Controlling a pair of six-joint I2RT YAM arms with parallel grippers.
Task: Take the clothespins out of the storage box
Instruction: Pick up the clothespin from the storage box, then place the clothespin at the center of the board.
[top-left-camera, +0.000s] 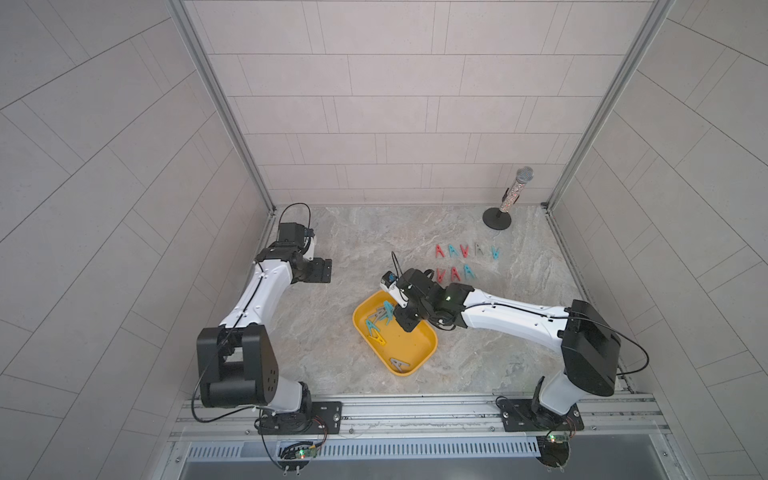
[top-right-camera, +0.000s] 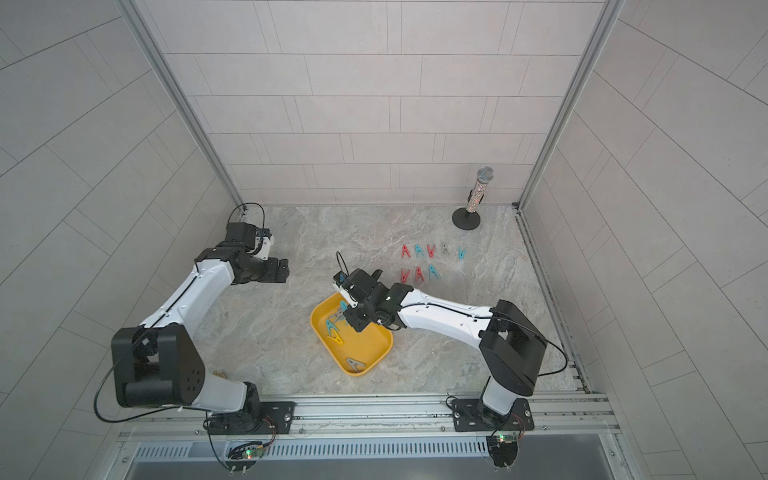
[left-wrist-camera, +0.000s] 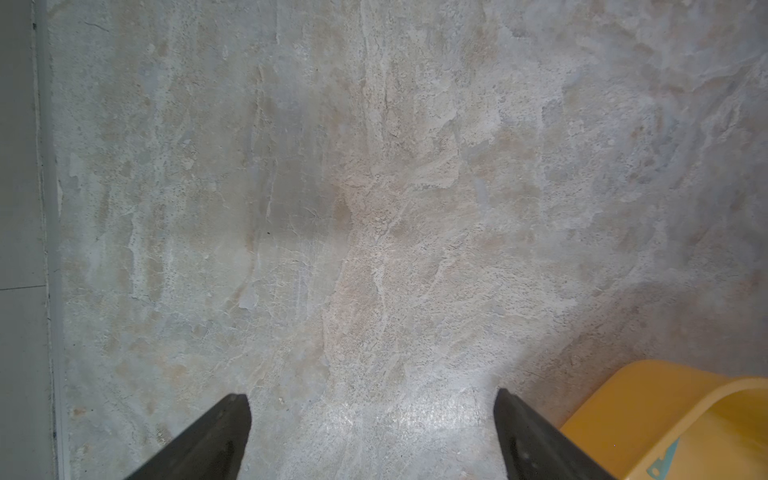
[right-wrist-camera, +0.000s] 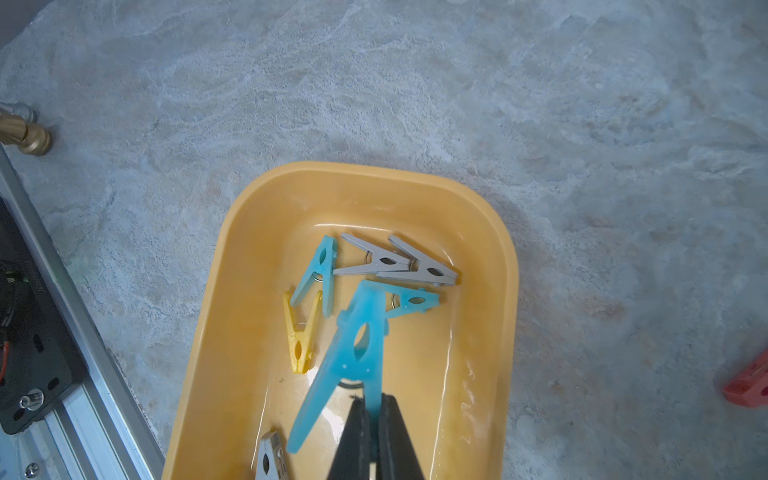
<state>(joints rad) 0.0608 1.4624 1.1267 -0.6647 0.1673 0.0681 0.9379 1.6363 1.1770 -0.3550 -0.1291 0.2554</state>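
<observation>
1. a teal clothespin (right-wrist-camera: 357, 345) is pinched by one leg in the closed right gripper (right-wrist-camera: 372, 401), raised over the storage box (right-wrist-camera: 374, 170).
2. the left gripper (left-wrist-camera: 371, 397) is held wide open and empty over the bare table (left-wrist-camera: 374, 208), beside the box.
3. eight clothespins (top-left-camera: 456, 274) are already laid out in two rows on the table; about six more remain inside the box.
4. next, it is judged, the held one must be carried clear of the box wall and set down by those rows.
</observation>
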